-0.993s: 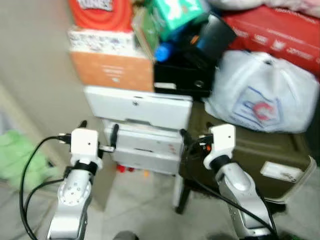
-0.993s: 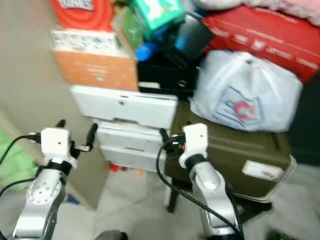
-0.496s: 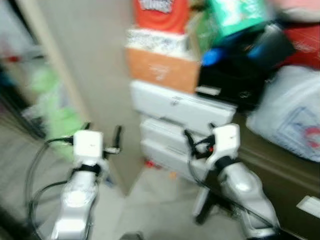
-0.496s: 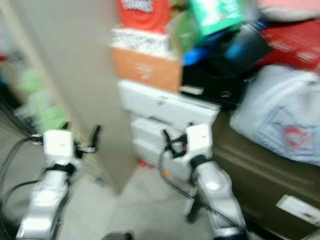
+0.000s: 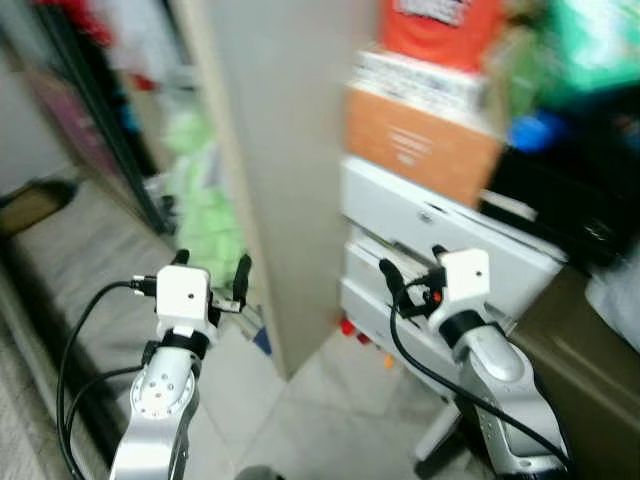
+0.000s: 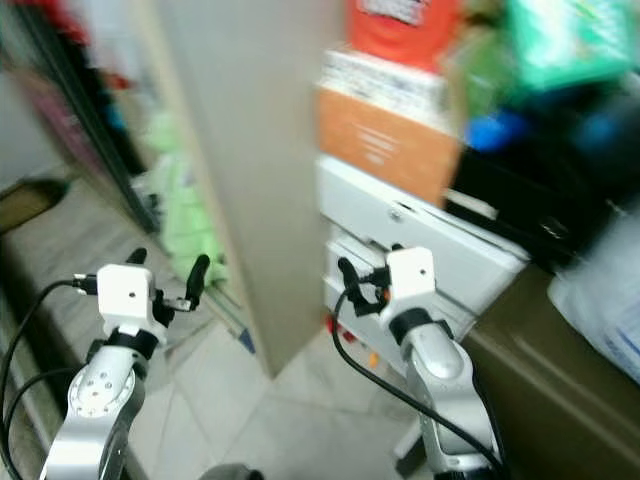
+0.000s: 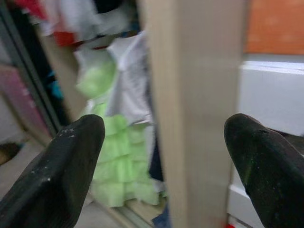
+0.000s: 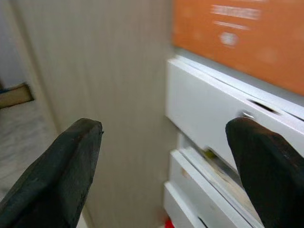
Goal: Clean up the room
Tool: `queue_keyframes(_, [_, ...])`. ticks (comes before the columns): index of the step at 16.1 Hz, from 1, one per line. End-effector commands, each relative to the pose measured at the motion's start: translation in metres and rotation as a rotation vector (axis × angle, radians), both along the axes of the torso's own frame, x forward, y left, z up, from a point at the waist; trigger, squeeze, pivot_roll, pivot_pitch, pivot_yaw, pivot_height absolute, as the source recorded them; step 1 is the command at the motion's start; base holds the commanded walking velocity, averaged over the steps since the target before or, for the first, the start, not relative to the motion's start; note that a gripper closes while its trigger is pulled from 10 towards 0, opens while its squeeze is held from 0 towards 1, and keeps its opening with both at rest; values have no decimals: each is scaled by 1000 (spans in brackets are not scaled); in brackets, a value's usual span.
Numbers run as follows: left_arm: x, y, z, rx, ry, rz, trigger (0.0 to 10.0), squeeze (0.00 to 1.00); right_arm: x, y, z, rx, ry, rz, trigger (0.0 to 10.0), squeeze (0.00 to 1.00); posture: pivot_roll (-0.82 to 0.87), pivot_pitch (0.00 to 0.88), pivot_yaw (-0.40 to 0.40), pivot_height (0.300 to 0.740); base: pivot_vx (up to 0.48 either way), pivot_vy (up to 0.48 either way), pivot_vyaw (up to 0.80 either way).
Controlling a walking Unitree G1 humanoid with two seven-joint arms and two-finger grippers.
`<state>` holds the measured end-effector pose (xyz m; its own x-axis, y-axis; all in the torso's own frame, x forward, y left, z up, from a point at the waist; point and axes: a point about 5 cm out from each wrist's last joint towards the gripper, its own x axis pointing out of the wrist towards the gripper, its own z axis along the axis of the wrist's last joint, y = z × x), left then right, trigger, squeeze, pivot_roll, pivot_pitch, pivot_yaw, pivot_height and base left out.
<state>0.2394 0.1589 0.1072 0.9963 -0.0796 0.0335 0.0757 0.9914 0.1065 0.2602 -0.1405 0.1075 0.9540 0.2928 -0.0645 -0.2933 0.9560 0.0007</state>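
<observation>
You are in the searching stage of the tidy-up, judging by the blurred head views and two grippers that carry nothing. The left gripper is held out at chest height with its jaws spread wide and empty, looking past the edge of a tall beige wooden panel toward pale green clothing hanging in the open wardrobe beside it. The right gripper is likewise wide open and empty, just in front of a stack of white plastic drawers with an orange cardboard box on top. Nothing is chosen yet, so the next move calls for settling the view, picking one loose item, and stepping nearer before you lower an arm.
</observation>
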Motion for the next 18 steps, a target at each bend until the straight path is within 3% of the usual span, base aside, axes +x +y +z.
queue_keyframes(1, [1, 4, 2, 3, -6, 12, 10000, 0, 2, 8, 5, 11, -20, 37, 10000, 0, -56, 0, -9, 740, 0, 0, 800])
queue_keyframes(18, [3, 3, 2, 14, -7, 10, 10000, 0, 7, 12, 8, 16, -40, 79, 10000, 0, -58, 0, -8, 740, 0, 0, 800])
